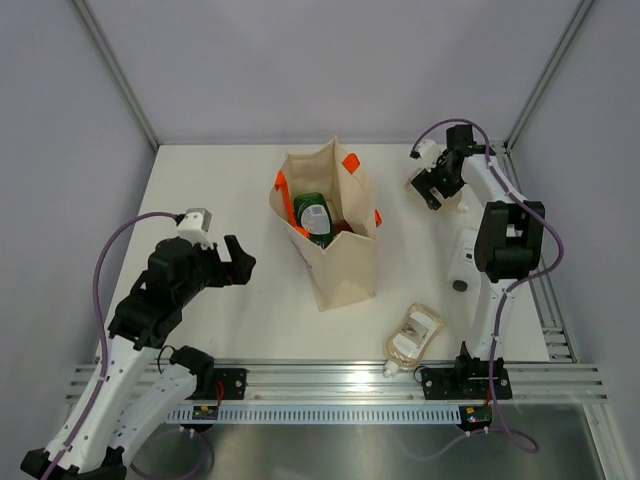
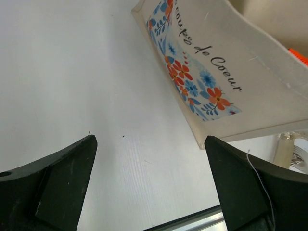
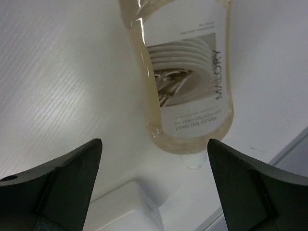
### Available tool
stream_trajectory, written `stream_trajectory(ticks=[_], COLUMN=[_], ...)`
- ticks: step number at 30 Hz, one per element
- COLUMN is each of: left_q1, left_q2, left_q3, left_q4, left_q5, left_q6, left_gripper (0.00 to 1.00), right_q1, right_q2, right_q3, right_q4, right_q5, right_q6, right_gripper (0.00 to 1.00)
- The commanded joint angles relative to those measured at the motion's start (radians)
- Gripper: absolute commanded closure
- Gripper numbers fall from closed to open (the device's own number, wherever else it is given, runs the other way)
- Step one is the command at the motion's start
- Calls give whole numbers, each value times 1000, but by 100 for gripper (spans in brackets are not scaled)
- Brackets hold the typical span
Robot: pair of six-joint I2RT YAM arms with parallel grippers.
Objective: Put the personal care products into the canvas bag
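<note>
**Both Grippers Wide, Nothing Held**

At the left gripper (image 2: 150, 138): spread wide, with nothing between the fingers. Hangs above the white table (image 2: 72, 72), just beside the canvas bag (image 2: 226, 62), facing its floral print and script lettering.

At the right gripper (image 3: 154, 144): also spread wide and gripping nothing. Hovers over a clear beige refill pouch (image 3: 185, 72) lying flat on the table at the far right.

Farther out: bag upright mid-table, orange handles (image 1: 349, 163) folded down, with a green bottle (image 1: 313, 215) and a red item (image 1: 345, 228) inside. Outside the bag: a white black-capped bottle (image 1: 462, 262) lying on the right side, and a second pouch (image 1: 413, 335) by the front rail (image 1: 320, 380).
</note>
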Motion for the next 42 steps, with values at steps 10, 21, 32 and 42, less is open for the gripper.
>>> stream_trajectory(ticks=[10,21,32,42], left_q1=[5,5,7,7], left_q2=[17,22,5,-35], left_q3=[-19,-27,-22,-58], left_q4=[53,44,30,63], left_q5=[-21,-16,-13,40], left_q6=[-3,0,-24,-59], left_gripper=[1,1,1,1], right_q1=[88,88,33,-191], right_q2=[192,316,501,536], right_q3=[170,211,635,725], right_q4=[-5,74,-373,-635], right_q5=[209,423,173,-378], right_q6=[-120,-219,-51,186], right_gripper=[0,1,49,57])
